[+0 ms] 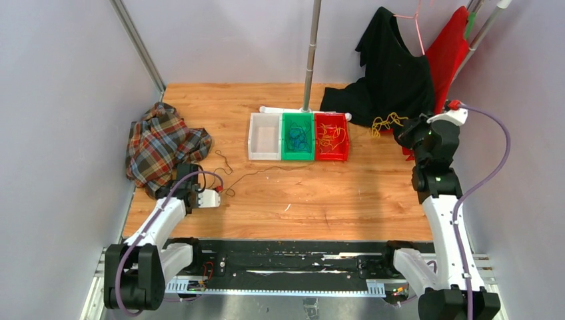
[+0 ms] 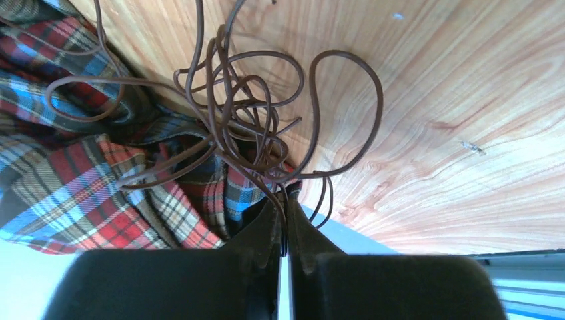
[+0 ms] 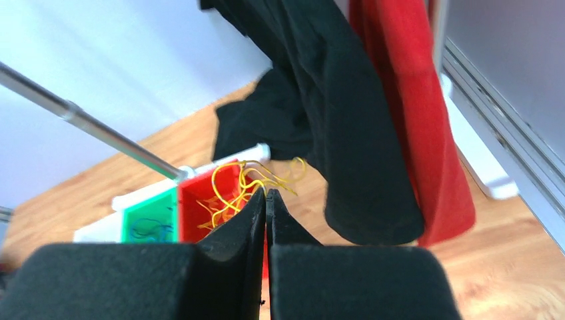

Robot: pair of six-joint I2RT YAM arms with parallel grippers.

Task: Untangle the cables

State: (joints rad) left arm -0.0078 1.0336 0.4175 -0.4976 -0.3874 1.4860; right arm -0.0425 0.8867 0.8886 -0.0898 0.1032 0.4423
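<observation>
1. The brown cable (image 2: 246,127) is a loose knot of loops by the left edge of the desk (image 1: 333,200). It lies partly on the wood and partly on the plaid cloth (image 1: 160,143), and 1 strand trails toward the desk's middle.
2. The left gripper (image 2: 285,220) has its fingers pressed together on a strand at the knot's near side. This is probably to draw the knot off the cloth, where the loops could catch in the folds.
3. The yellow cable (image 3: 256,177) hangs as a curly bunch near the far right corner, raised off the desk. The right gripper (image 3: 266,200) has its fingers clamped on it, and holding it high likely lets the strands fall free.
4. 3 bins sit at the middle of the far edge. The green bin (image 1: 297,137) holds blue cable (image 1: 297,140), and the red bin (image 1: 331,137) holds yellow-orange strands. The white bin (image 1: 264,137) shows no cable, so sorting by colour seems the plan.
5. A black garment (image 1: 393,73) and a red garment (image 1: 450,53) hang just behind the yellow bunch and could snag it.
</observation>
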